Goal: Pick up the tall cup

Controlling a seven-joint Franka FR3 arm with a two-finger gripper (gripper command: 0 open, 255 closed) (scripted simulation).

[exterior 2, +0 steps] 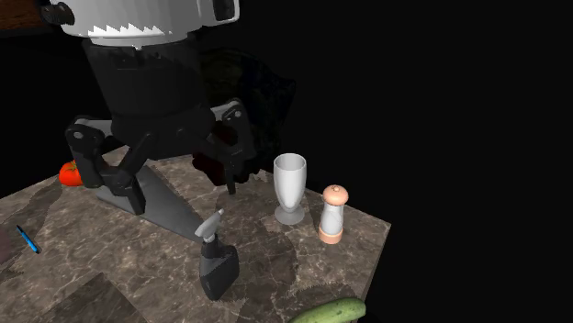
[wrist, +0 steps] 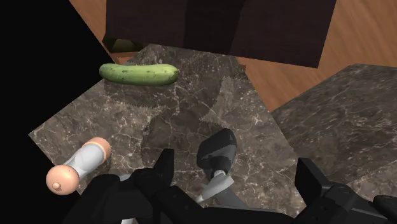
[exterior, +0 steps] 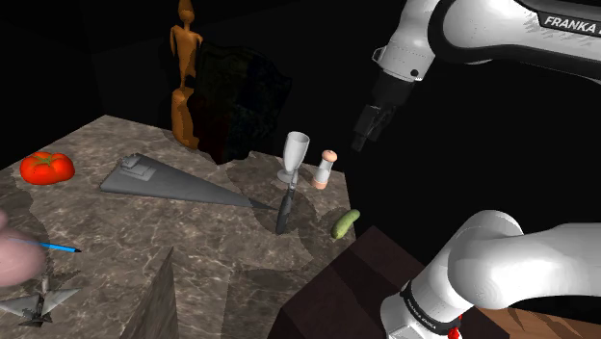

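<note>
Claw [exterior: 362, 142] spread, empty, hovering higher than the white tall cup [exterior: 296, 154], not touching

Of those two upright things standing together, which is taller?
The white stemmed cup; the shaker beside it is shorter, with a peach knob and base.

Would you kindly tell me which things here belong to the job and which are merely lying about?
Job: tall cup, open gripper.
Lying about: shaker, cucumber, tomato, pen, statue, ship model, dark-handled tool.
</note>
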